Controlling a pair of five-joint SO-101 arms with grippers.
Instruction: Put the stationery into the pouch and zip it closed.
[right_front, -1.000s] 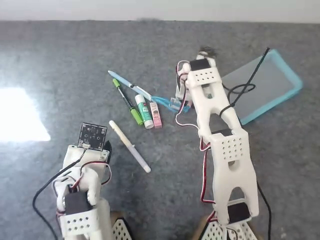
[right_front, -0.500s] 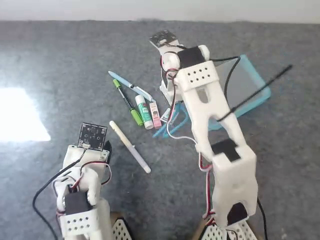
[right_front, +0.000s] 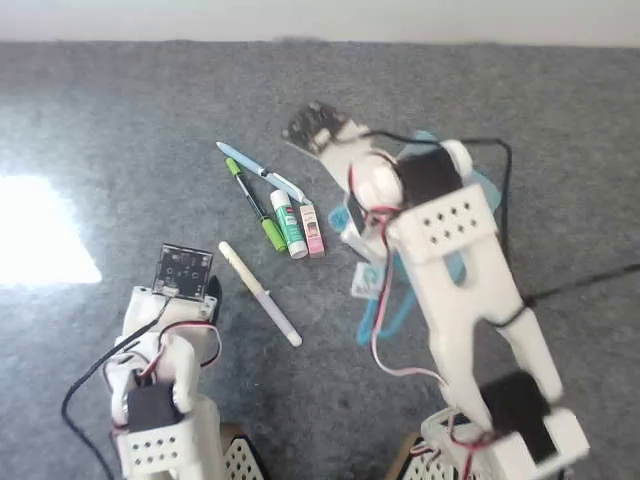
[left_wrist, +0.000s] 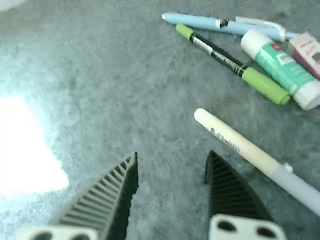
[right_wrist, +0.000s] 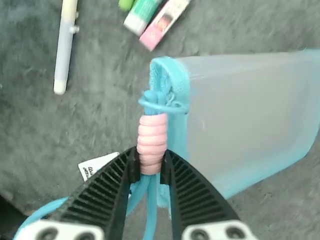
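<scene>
- Right gripper is clamped on the pink zipper pull of the translucent blue-edged pouch.
- Pink eraser, glue stick and white pen lie near its zipper end.
- From above, the right arm covers most of the pouch.
- Left gripper, jaws apart, sits beside the white pen.

Bright, diffuse light falls from above on the grey tabletop. In the high view, a blown-out patch of glare lies at the tabletop's left edge. It recurs as a white bloom in the left wrist view, where it washes out the surface texture. Shadows are soft and short throughout: a thin one hugs the white marker, and a similar one hugs the green pen. In the right wrist view, the translucent pouch and its pink pull are evenly lit, without hard highlights.
</scene>
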